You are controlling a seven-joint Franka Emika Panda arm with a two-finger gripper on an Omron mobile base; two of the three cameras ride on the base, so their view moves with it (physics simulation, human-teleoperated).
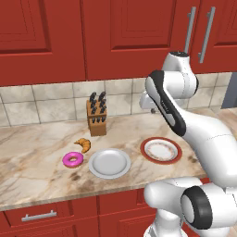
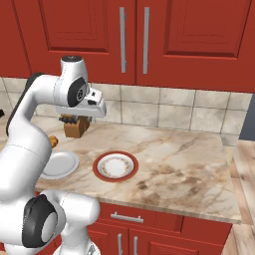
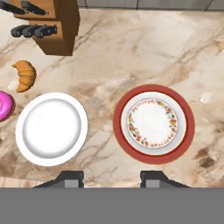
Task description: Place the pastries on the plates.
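The grey plate (image 3: 51,128) lay at lower left of the hand view, the red-rimmed plate (image 3: 154,124) right of centre. At upper left the croissant (image 3: 25,75) ran lengthwise up-down, horns toward the left edge; the donut (image 3: 5,105) lay flat, cut by that edge. The gripper (image 3: 112,178) hung above the counter (image 3: 131,52), wide open and empty. The left base view showed the whole donut (image 1: 72,159).

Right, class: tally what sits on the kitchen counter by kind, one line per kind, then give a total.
Plates: 2 (grey plate, red-rimmed plate)
Pastries: 2 (donut, croissant)
Knife blocks: 1 (knife block)
Total: 5
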